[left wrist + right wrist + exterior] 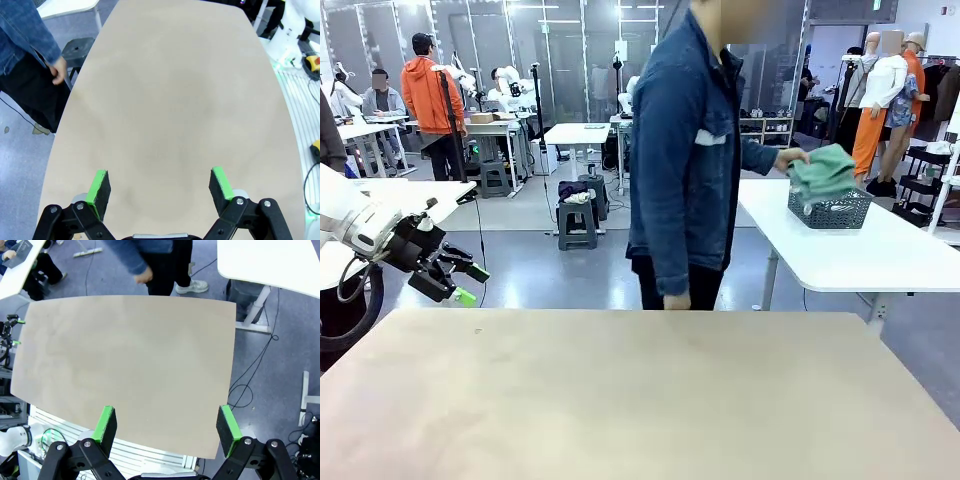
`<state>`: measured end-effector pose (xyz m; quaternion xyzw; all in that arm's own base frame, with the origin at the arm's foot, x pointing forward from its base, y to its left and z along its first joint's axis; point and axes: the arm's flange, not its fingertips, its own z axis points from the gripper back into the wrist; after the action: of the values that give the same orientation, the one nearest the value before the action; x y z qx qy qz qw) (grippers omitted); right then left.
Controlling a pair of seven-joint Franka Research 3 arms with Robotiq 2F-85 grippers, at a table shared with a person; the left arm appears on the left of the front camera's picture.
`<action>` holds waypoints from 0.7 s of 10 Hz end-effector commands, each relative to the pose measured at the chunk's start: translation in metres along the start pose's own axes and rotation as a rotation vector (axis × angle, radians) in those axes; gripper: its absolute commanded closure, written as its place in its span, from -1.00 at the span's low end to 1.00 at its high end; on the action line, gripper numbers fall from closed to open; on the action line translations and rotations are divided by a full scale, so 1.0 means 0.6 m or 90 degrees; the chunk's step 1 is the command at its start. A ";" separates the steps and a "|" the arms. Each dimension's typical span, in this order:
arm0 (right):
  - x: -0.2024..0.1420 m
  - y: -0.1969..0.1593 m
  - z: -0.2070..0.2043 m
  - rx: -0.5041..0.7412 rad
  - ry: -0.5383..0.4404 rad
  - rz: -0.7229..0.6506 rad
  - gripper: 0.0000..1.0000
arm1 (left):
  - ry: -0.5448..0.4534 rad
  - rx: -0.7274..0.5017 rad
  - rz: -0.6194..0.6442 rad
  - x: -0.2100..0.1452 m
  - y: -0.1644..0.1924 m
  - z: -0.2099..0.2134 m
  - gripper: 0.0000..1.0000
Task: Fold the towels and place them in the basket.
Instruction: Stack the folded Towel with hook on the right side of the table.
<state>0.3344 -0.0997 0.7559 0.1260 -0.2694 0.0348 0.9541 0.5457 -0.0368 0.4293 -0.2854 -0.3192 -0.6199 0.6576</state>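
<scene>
End effector (460,283) on the left arm is hanging released over the left edge of the surface (640,400); the right end effector (167,427) is gaping released too. One person (685,160) is pressing one green towel (825,172) into one basket (830,210) on the white table (880,250) at far right.

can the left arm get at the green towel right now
Probably not. The towel is in the person's hand over the basket on another table behind them, while the open left gripper hovers by its own table's far-left corner.
</scene>
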 end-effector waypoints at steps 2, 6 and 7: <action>0.003 0.001 0.001 -0.005 0.003 -0.010 -1.00 | 0.002 -0.001 0.001 0.000 0.000 0.000 -1.00; 0.003 0.001 0.001 -0.005 0.003 -0.010 -1.00 | 0.002 -0.001 0.001 0.000 0.000 0.000 -1.00; 0.003 0.001 0.001 -0.005 0.003 -0.010 -1.00 | 0.002 -0.001 0.001 0.000 0.000 0.000 -1.00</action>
<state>0.3344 -0.0998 0.7559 0.1260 -0.2694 0.0348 0.9541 0.5457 -0.0368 0.4293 -0.2854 -0.3192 -0.6199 0.6576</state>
